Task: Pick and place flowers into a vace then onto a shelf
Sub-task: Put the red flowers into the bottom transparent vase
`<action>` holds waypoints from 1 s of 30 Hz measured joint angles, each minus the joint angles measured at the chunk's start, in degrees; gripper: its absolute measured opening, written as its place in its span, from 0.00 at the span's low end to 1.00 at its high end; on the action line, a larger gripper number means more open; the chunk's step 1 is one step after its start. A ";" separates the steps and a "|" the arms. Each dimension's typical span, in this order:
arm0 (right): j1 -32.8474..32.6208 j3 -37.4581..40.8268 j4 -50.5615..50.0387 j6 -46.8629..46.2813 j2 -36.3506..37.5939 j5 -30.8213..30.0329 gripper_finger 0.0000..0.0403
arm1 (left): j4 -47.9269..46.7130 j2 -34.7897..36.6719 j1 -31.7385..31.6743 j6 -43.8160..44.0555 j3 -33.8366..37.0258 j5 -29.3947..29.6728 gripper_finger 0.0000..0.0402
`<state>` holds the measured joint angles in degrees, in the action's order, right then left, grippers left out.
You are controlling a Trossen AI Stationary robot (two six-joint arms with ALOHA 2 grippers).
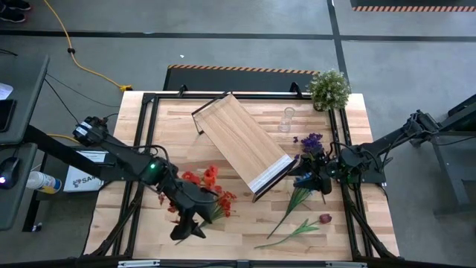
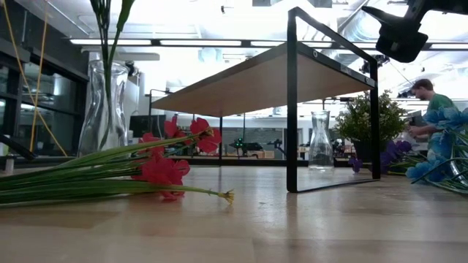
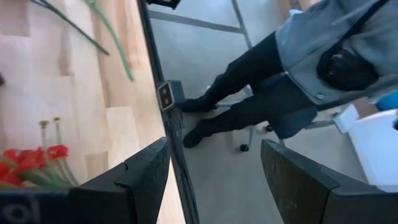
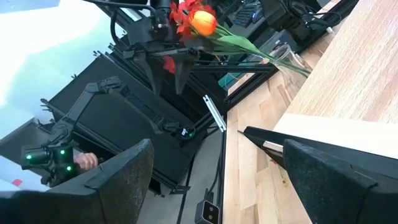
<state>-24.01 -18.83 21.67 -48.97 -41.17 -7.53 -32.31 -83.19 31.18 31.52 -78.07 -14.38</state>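
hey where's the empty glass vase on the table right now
In the high view the empty glass vase stands upright on the far side of the table, right of centre, between the shelf and the potted plant, apart from both.

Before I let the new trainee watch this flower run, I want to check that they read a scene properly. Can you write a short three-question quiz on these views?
1. True or false: the shelf stands on the table, slanted against the table's edges.
2. Which flower lies alone nearest the table's front edge? A) the dark red flower B) the purple flowers C) the red flowers
3. Fill in: the clear glass vase in the high view stands between the shelf and the ____.

Key
1. True.
2. A.
3. Potted plant.
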 joint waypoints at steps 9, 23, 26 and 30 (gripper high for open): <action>-0.02 0.00 0.04 -0.35 0.00 0.63 0.85 | 9.09 -0.01 -1.74 0.67 4.53 -6.99 0.70; -0.02 0.00 0.07 -0.09 0.00 1.30 0.85 | 11.79 0.78 -1.69 3.29 4.67 -11.46 0.70; -0.02 0.00 0.09 -0.07 0.00 1.42 0.85 | 11.03 1.48 -1.91 3.29 4.65 -10.55 0.70; -0.02 0.00 0.51 -0.04 0.01 1.55 0.85 | 5.84 3.11 -2.62 3.86 4.62 -8.35 0.70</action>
<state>-24.03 -18.83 22.18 -49.01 -41.15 -5.98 -26.47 -80.08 28.56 35.38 -73.45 -22.73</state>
